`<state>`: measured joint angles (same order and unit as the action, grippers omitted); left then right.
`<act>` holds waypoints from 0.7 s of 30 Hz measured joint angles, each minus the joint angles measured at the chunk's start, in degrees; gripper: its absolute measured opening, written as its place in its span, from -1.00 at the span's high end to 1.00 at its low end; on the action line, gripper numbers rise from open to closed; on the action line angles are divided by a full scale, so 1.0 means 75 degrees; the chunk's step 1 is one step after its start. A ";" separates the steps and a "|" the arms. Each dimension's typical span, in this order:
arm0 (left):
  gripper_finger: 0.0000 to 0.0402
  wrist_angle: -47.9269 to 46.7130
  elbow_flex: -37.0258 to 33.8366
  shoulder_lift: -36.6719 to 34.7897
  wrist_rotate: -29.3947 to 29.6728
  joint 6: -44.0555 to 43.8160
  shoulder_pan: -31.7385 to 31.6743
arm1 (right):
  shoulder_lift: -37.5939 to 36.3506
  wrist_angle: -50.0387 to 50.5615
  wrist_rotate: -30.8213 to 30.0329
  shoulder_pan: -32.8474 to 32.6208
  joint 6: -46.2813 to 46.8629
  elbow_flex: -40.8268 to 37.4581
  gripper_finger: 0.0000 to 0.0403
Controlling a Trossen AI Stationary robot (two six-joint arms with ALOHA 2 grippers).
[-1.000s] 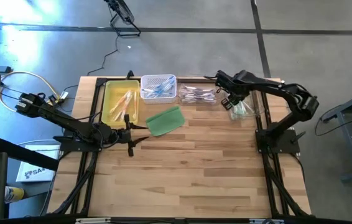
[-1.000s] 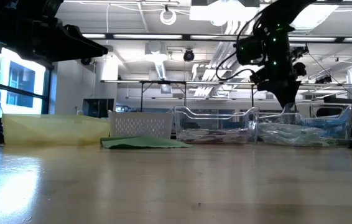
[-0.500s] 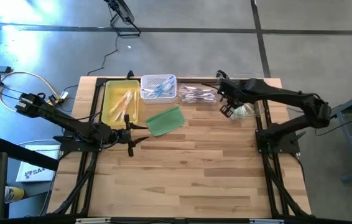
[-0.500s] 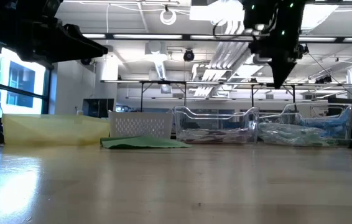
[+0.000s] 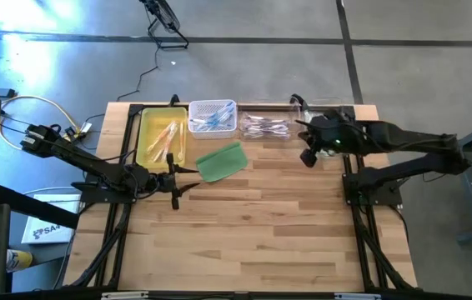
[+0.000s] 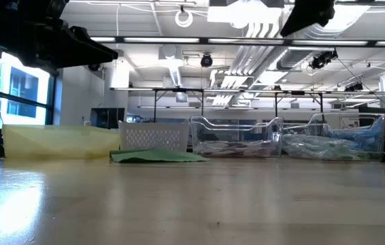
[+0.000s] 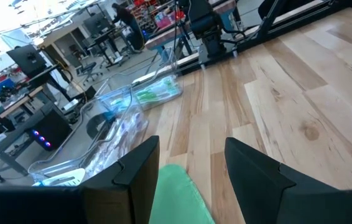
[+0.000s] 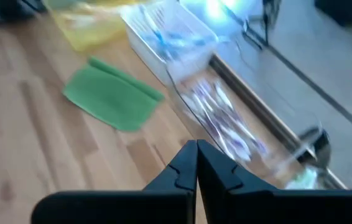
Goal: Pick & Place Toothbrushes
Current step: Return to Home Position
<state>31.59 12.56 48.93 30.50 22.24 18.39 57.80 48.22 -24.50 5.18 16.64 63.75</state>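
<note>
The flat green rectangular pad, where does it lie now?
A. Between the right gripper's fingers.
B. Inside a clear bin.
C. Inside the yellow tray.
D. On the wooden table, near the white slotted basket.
D: the flat green rectangular pad lies on the bare wooden table, beside the white slotted basket, outside every bin.
</note>
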 joint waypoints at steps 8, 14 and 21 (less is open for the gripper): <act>0.12 0.0016 0.0000 0.0000 -0.0003 0.0000 0.0000 | -0.0381 0.0233 -0.0845 -0.1358 0.0436 0.0000 0.99; 0.12 0.0013 0.0000 0.0000 -0.0003 0.0000 0.0000 | -0.0393 0.0341 -0.1547 -0.2244 0.0732 -0.0180 0.99; 0.12 0.0050 0.0000 0.0003 -0.0003 -0.0003 0.0000 | -0.0954 -0.2237 -0.0481 -0.2417 -0.0257 -0.2161 0.99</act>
<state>31.97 12.56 48.95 30.48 22.22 18.39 50.64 31.44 -28.10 -12.94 14.71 47.54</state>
